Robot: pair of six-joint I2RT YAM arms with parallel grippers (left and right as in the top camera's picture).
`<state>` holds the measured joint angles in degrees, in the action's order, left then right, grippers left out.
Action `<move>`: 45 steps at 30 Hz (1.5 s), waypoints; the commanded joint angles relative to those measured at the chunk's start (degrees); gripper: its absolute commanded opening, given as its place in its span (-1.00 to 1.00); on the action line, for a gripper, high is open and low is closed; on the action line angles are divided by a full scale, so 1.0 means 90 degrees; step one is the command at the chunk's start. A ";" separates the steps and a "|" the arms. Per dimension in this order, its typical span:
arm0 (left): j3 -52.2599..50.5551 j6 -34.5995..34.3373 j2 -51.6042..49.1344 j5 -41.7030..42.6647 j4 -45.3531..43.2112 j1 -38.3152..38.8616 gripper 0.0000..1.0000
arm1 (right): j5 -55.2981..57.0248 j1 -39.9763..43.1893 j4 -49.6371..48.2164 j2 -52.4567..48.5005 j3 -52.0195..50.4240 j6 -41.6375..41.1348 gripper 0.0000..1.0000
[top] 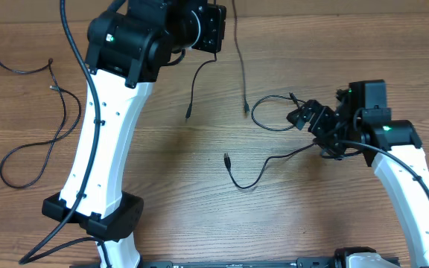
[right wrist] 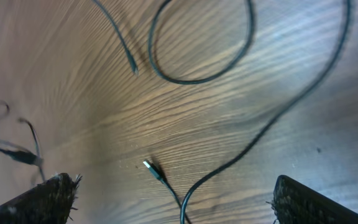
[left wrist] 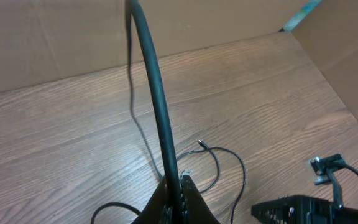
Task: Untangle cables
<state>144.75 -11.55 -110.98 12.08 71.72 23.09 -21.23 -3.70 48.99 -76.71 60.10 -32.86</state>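
One lifted cable (top: 196,80) hangs from the left gripper (left wrist: 180,186), whose fingers look clenched on it high over the far side of the table (top: 170,193), its plug tip dangling. A long cable (top: 4,167) lies loose and alone at far left. A looped cable (top: 254,115) and a plug-ended cable (top: 226,158) lie by the right gripper (top: 305,116), its fingers spread wide and empty above them. Separation looks well along. Next, I judge, the right gripper should close on 1 of these 2 strands and draw it clear.
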 commanded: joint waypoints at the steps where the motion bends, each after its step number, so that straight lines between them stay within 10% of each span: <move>1: 0.0155 0.0141 0.0143 0.0172 0.0012 -0.0136 -0.92 | 0.0070 -0.0255 -0.0160 -0.0068 -0.0010 0.0644 1.00; 6: 0.0155 0.0287 0.0143 0.0087 0.0019 -0.0240 -0.92 | 0.0095 -0.0680 -0.0418 -0.0257 -0.0010 0.0704 1.00; 16: 0.0153 0.0211 0.0214 -0.3888 0.0340 -0.1460 -0.91 | 0.0617 -0.0916 -0.0078 -0.0712 -0.0015 0.0704 1.00; 24: -0.0078 -0.0151 -0.0112 -0.0503 0.0160 -0.2482 -0.92 | 0.0617 -0.0916 -0.0087 -0.0714 -0.0015 0.0656 0.99; 41: -0.0347 -0.0155 -0.2244 -0.1358 -0.0634 -0.2064 -0.89 | 0.0646 -0.0916 0.0136 -0.0714 -0.0015 0.0661 0.99; 45: -0.0347 -0.0597 -0.2390 -0.2074 -0.0508 -0.2076 -0.26 | 0.0644 -0.0916 0.0104 -0.0714 -0.0015 0.0661 1.00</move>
<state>141.67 -13.19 -131.74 0.58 66.57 4.51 -16.08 -11.73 50.41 -83.00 60.07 -26.96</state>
